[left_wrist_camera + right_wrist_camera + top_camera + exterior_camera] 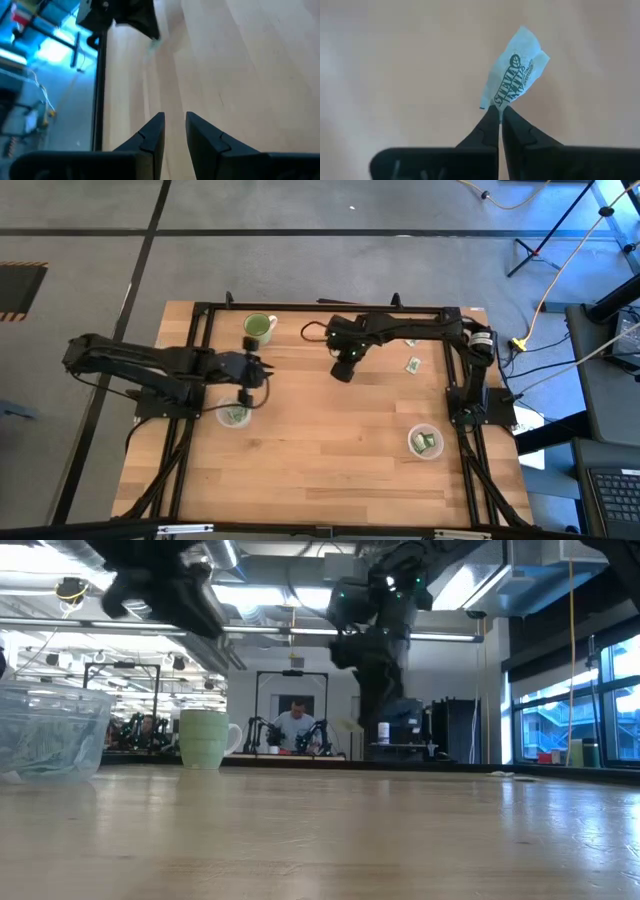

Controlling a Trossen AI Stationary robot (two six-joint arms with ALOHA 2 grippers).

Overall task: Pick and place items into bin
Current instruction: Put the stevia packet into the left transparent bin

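Light wooden plank table (320, 470) — a light-green ceramic mug (258, 328) stands at its far edge; two clear plastic bins (234, 416) (425, 442) sit nearer, a green-and-white packet (412, 365) right of the mug.

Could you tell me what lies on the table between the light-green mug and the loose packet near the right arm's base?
In the high view, only the right gripper hangs between the mug and the loose packet, pinching another packet.
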